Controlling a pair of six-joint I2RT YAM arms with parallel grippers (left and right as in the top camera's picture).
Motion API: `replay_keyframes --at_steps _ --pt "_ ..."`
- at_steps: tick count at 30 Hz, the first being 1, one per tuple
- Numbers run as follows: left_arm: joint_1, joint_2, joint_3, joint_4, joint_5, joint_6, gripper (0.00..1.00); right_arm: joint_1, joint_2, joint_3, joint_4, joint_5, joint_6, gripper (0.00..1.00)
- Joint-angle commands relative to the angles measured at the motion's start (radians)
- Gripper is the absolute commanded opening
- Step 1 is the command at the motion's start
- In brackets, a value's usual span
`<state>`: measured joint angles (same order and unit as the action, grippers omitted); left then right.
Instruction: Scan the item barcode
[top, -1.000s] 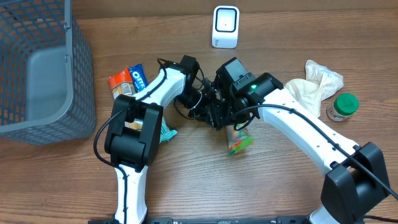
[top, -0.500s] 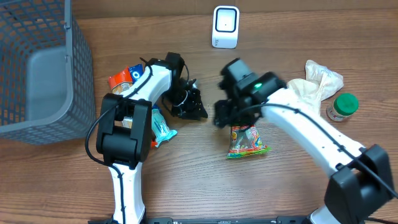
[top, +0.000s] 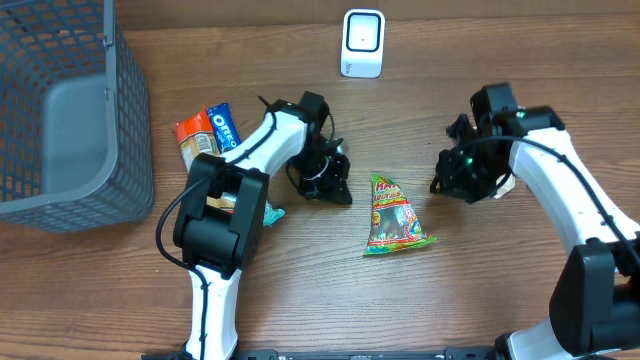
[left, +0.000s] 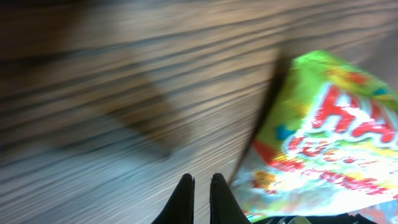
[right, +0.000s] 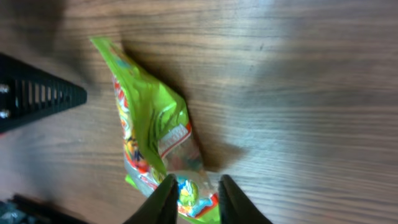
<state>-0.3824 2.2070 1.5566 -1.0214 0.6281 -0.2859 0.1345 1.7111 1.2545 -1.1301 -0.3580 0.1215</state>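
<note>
left end effector (left: 202, 186) clenched empty beside candy bag (top: 396, 215); right end effector (right: 193, 185) parted; scanner (top: 362, 43) beyond.

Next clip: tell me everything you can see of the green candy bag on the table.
The candy bag is a glossy, crinkled plastic pouch, bright green with red lettering and multicoloured sweets printed on it. It lies flat on the wooden table, its narrow end pointing away from the robot and its wider end nearer. Only the table touches it; nothing holds it. No barcode can be made out.
</note>
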Motion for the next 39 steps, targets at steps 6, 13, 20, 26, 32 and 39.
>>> replay_keyframes --at_steps 6,13,20,26,32,39 --pt "-0.060 0.005 0.001 0.044 0.079 -0.012 0.04 0.005 -0.021 -0.186 0.128 -0.056 0.063 0.08" --pt "-0.063 0.005 0.001 0.062 0.079 -0.044 0.04 0.007 -0.020 -0.294 0.277 -0.077 0.190 0.06" --pt "-0.071 0.005 0.001 0.079 0.078 -0.072 0.04 0.008 -0.020 -0.369 0.398 -0.142 0.246 0.04" --pt "-0.074 0.005 0.001 0.092 0.074 -0.092 0.04 0.030 -0.014 -0.396 0.441 -0.173 0.246 0.04" --pt "-0.090 0.005 0.001 0.093 0.044 -0.116 0.04 0.063 -0.014 -0.429 0.525 -0.247 0.246 0.04" --pt "-0.097 0.005 0.001 0.096 0.026 -0.135 0.04 0.069 -0.024 -0.427 0.569 -0.404 0.241 0.04"
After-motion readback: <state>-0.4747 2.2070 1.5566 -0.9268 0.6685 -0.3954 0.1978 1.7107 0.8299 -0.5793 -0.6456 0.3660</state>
